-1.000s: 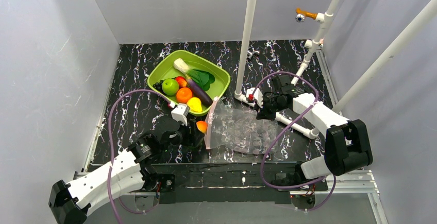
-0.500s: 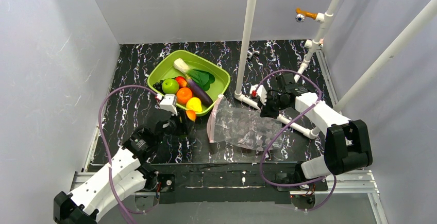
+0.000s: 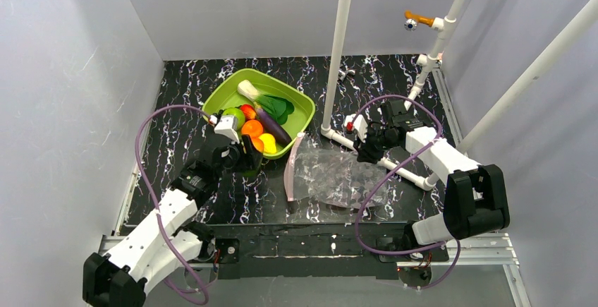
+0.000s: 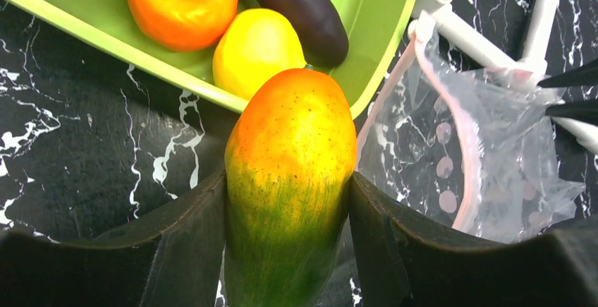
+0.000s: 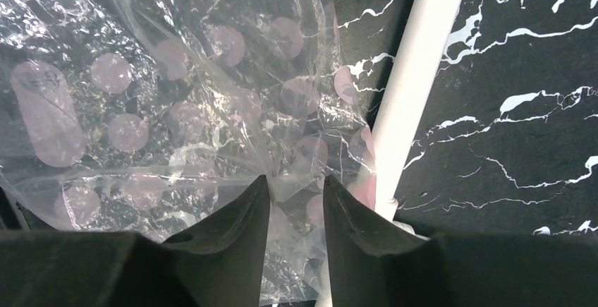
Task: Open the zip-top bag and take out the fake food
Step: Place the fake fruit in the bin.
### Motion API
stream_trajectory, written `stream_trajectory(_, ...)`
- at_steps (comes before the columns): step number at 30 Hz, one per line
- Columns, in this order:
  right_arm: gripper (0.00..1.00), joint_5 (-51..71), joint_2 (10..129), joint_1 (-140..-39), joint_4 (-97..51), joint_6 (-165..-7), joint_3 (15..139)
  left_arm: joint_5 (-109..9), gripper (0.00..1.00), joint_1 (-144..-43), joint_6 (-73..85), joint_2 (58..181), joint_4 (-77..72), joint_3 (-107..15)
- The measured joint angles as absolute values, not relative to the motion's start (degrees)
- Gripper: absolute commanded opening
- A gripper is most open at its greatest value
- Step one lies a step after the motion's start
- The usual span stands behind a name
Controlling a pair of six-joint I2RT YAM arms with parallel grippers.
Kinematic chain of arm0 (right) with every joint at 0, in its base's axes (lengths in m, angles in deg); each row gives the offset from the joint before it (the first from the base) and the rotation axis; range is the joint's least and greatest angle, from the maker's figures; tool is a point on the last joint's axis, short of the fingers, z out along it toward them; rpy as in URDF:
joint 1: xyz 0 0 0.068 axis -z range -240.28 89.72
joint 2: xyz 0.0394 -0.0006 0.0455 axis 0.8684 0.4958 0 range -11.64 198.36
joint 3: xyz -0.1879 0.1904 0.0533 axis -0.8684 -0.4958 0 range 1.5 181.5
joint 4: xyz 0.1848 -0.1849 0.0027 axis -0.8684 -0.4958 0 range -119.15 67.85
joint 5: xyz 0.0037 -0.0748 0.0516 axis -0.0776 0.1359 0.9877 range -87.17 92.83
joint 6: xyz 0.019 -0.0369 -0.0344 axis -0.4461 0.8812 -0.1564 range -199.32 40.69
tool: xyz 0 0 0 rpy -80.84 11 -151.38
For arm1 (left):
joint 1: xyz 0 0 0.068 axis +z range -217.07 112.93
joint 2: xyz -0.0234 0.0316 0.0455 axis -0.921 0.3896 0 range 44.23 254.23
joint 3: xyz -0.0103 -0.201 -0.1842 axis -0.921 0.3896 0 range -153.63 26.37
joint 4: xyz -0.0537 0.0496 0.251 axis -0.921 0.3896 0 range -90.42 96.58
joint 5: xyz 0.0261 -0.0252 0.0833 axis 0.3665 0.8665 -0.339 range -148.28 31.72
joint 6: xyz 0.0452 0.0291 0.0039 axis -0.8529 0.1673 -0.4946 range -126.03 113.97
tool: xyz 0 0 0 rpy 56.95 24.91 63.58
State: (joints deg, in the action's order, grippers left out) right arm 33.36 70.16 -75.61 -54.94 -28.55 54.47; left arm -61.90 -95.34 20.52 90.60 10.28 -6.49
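Note:
My left gripper (image 4: pixel 289 180) is shut on an orange-yellow fruit with a green base (image 4: pixel 289 173). It holds the fruit just outside the near rim of the lime-green tray (image 3: pixel 282 87), left of the bag's mouth. The tray holds a green apple (image 3: pixel 233 116), an orange (image 3: pixel 252 129), a lemon (image 3: pixel 266 142), an eggplant (image 3: pixel 273 129), a red fruit and a leafy green (image 3: pixel 273 104). The clear zip-top bag (image 3: pixel 331 176) lies flat, its pink zip strip (image 3: pixel 290 169) facing the tray. My right gripper (image 5: pixel 296 183) is opening around bunched plastic at the bag's far right edge (image 5: pixel 176 95).
An upright white pole (image 3: pixel 338 46) stands behind the bag. A white pipe (image 5: pixel 416 88) lies on the table beside my right gripper. Purple cables loop over both arms. Grey walls close in the left, back and right sides.
My left gripper has carried the fruit from the bag's mouth up and left to the tray's near rim. The bag's mouth end has shifted slightly. The right gripper has barely moved.

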Motion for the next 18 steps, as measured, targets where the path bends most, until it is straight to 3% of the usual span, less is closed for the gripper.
stream_trajectory(7,0.59,34.8,68.6,-75.4,-54.7,-28.3,53.1,-58.2,0.0,-91.3,20.5,94.9,8.3,-9.3)
stream_trajectory(18,0.65,40.7,65.7,-73.4,-54.8,-28.4,53.1,-52.7,0.0,-86.3,20.7,102.3,5.6,-13.6)
